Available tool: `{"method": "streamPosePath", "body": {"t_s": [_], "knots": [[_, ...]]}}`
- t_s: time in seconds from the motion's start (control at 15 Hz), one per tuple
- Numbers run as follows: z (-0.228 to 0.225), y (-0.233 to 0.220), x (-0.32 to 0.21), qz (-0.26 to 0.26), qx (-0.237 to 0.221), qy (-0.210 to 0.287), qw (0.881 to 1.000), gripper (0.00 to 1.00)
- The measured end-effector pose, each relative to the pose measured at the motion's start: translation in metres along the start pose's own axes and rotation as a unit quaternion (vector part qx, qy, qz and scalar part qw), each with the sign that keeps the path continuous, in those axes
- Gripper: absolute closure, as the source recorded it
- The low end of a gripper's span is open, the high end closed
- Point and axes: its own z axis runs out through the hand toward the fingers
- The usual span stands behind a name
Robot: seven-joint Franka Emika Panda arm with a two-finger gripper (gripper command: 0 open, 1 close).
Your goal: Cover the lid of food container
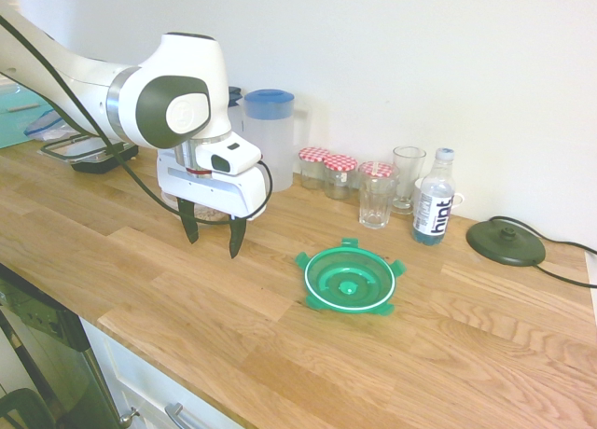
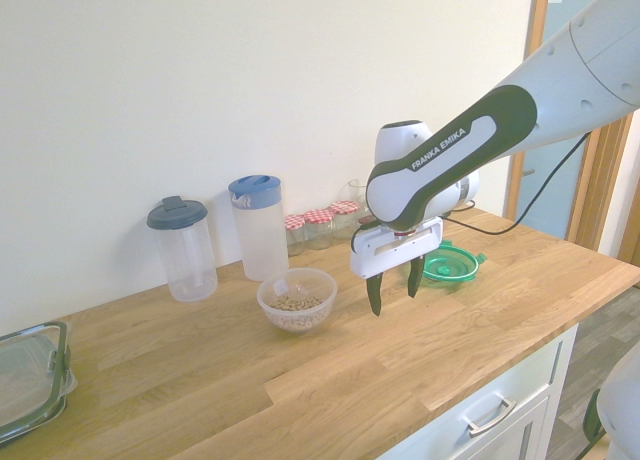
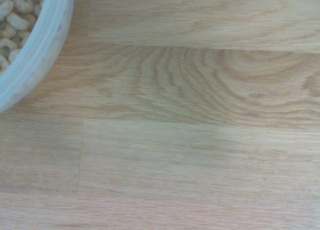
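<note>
Green lid (image 1: 350, 280) is sitting flat on the wooden worktop (image 1: 448, 336), inside facing up, with nothing covering or touching it. My end effector (image 2: 395, 285) hangs above the wood pointing straight down, fingers spread apart and holding nothing at all. It's sort of in between the two things I care about: in the second exterior view the lid sits just behind it toward the door side, and the food container (image 2: 297, 299) is on the other side, near but not touching. That container is a little clear bowl with beige bits inside and its top is wide open. My wrist view is mostly bare wood grain, with just the bowl's curved rim and some of the beige pieces in one corner. Back by the wall there's a blue-lidded jug (image 2: 258, 227), some red-checked jars (image 1: 326, 171) and a water bottle (image 1: 434, 208).
</note>
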Motion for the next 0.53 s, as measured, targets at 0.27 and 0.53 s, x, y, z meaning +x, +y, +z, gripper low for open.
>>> {"method": "streamPosePath", "body": {"t_s": [0.27, 0.53], "knots": [[-0.009, 0.007, 0.017, 0.005, 0.011, 0.003, 1.000, 0.00], [-0.045, 0.037, 0.078, -0.011, 0.064, -0.044, 0.997, 0.00]]}}
